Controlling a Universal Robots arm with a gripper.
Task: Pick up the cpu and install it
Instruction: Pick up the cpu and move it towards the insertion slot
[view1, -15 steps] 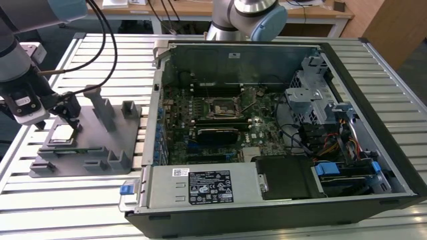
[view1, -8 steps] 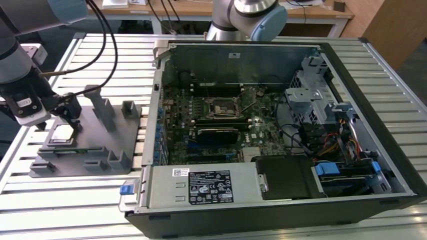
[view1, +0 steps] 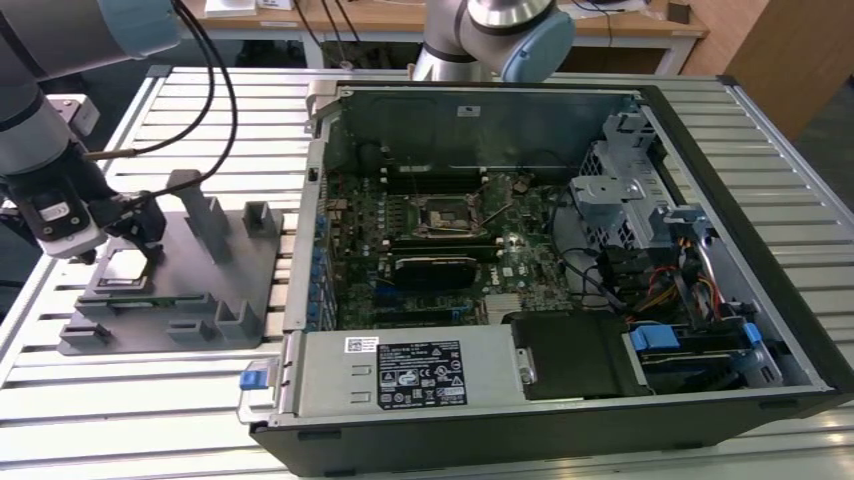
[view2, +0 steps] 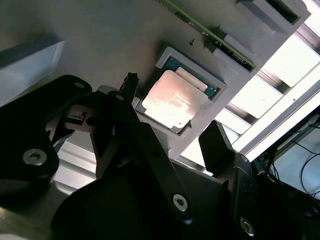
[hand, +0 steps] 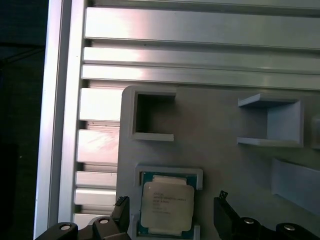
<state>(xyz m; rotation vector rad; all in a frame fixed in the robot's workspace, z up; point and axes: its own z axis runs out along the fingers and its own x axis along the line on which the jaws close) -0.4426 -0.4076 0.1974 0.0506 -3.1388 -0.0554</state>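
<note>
Two black fingers (hand: 227, 220) of your claw (hand: 170, 200) are spread wide with nothing between them, one on each side of the cpu (hand: 166, 205), a small flat square chip with a silver-grey metal lid on a thin green-edged board. It lies flat directly under the claw, seated in a shallow square pocket of the matte grey plastic fixture plate (hand: 225, 160), which rests on the ribbed aluminium desk (hand: 200, 30). As far as both wrist views show, the fingers have not touched it. Expect the chip to be light and quite stiff, its brushed lid smooth enough to slip, and its underside probably delicate, so you should not drag or tilt it against the pocket walls. Grip it by two opposite edges of the board, squarely and gently. The raised rim appears to leave those sides open. The open black metal computer case (view1: 534, 250) lies well apart from the claw.
</note>
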